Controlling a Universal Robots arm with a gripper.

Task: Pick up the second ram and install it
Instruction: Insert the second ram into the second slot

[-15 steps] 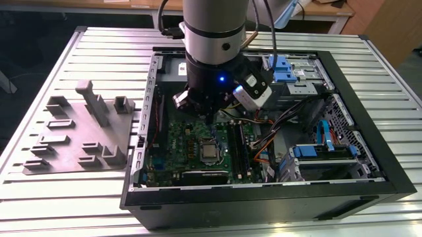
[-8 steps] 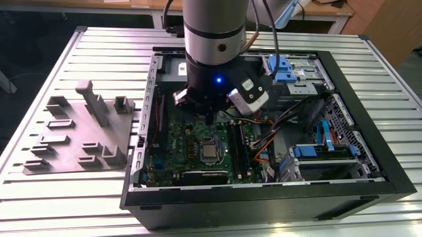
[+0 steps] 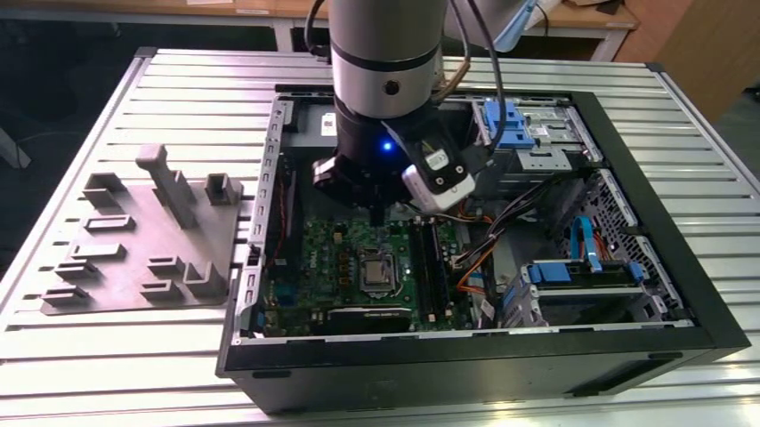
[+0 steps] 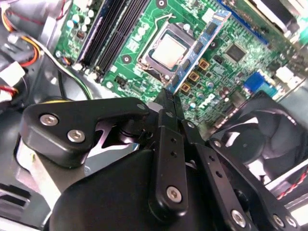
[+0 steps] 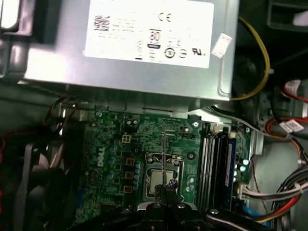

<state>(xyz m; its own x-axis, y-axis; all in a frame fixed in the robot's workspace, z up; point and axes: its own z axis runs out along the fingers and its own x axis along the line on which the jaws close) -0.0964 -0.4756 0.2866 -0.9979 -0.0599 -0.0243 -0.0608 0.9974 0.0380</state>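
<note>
My gripper [image 3: 374, 205] hangs inside the open computer case, over the green motherboard [image 3: 344, 258]. It is shut on the second ram [image 4: 204, 43], a thin blue-green stick with black chips that juts out from the closed fingertips. In the first wrist view the second ram [image 5: 164, 159] shows edge-on as a thin line above the silver processor socket [image 5: 161, 180]. The black memory slots [image 5: 214, 163] lie off to one side of the stick, apart from it. A bluish stick [image 5: 231, 161] stands in the outermost slot. The gripper [image 4: 167, 98] and its fingertips [image 5: 166, 195] appear in both wrist views.
The grey power-supply box [image 5: 144, 48] borders the motherboard. A black fan [image 4: 269, 134] sits at the case wall. Coloured cables [image 3: 499, 240] and blue drive cages [image 3: 505, 124] fill the exterior view's right of the case. A grey moulded tray [image 3: 155, 240] lies on the table outside.
</note>
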